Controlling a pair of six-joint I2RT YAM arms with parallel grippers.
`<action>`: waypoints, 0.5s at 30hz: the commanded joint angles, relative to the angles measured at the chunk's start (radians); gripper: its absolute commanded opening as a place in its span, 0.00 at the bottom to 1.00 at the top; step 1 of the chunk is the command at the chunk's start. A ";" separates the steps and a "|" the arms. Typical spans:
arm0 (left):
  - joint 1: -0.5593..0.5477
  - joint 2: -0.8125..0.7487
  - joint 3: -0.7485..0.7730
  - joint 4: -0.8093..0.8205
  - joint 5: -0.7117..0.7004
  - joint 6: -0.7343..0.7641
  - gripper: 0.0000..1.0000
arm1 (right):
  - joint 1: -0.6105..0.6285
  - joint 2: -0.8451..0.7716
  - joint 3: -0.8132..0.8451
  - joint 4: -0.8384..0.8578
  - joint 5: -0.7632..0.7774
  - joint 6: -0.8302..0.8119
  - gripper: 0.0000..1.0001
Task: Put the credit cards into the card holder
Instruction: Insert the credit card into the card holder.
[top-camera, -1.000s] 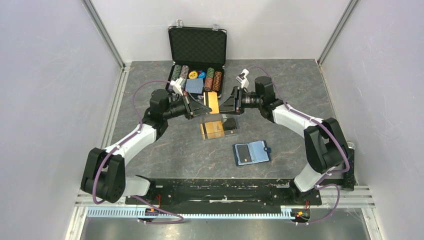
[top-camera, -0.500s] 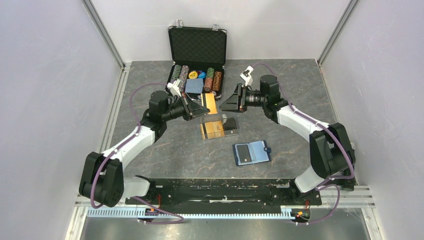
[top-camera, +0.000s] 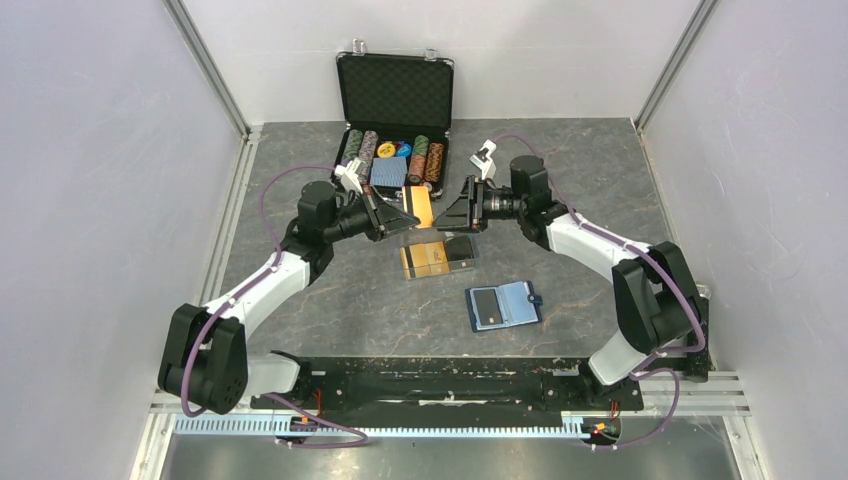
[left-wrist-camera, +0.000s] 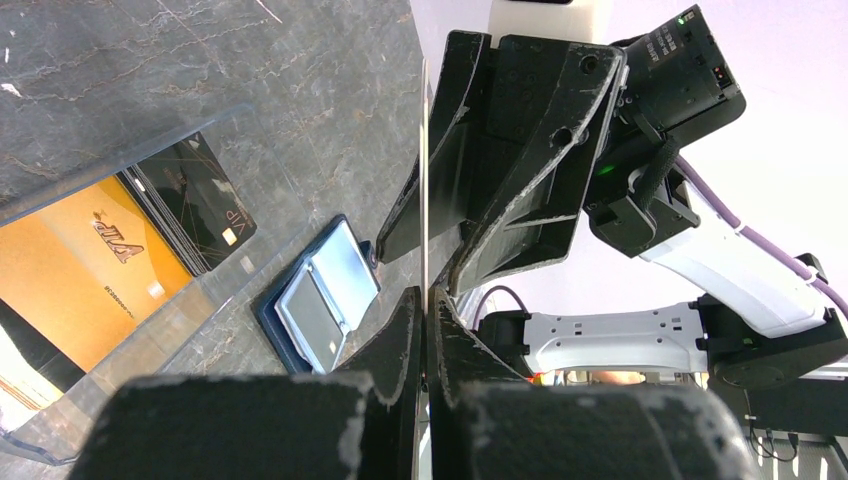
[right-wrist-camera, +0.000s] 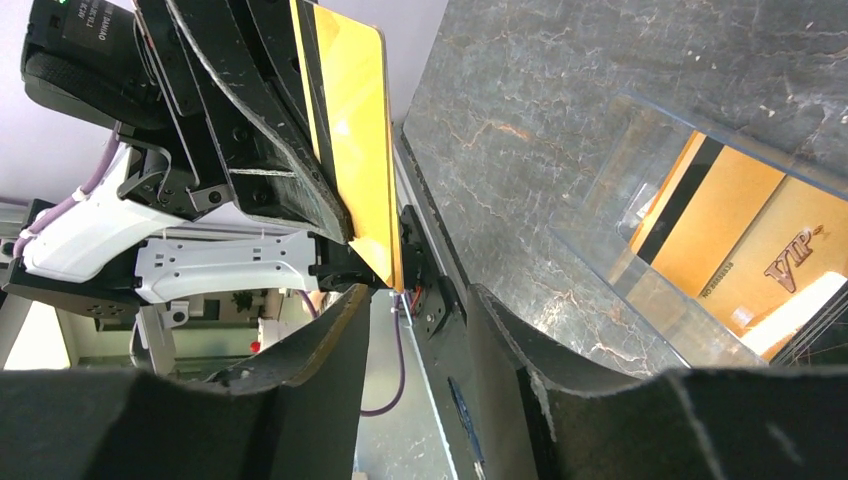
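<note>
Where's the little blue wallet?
In the top view the card holder lies open right of centre, just on the near side of the clear tray.

**A:** What is in front of the right pincer (right-wrist-camera: 420, 300)?

**B:** Its two dark fingers are partly open and grip nothing. Just beyond the gap is a gold-orange card (right-wrist-camera: 352, 130), lifted off the grey marbled bench (right-wrist-camera: 520, 90). It is seen at a slant, with a black stripe along its left side.

**A:** Who holds it?

**B:** The left pincer (right-wrist-camera: 338, 225) holds it, with black scuffed fingers clamped on the card's faces. Its white arm link (right-wrist-camera: 80, 235) shows behind.

**A:** And on the bench?

**B:** A clear tray (right-wrist-camera: 600, 235) lies to the right, well in from the bench edge that shows below the card. Inside are gold cards (right-wrist-camera: 735, 225), one lettered VIP and one with a black stripe.
</note>
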 joint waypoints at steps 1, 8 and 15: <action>-0.002 -0.013 0.001 0.050 0.022 -0.013 0.02 | 0.007 0.008 -0.010 0.040 0.000 -0.006 0.41; -0.002 -0.012 0.001 0.050 0.028 -0.013 0.02 | 0.001 0.004 -0.020 0.042 0.020 -0.006 0.31; -0.002 -0.007 0.004 0.054 0.036 -0.015 0.02 | -0.001 0.013 -0.016 0.038 0.017 -0.008 0.31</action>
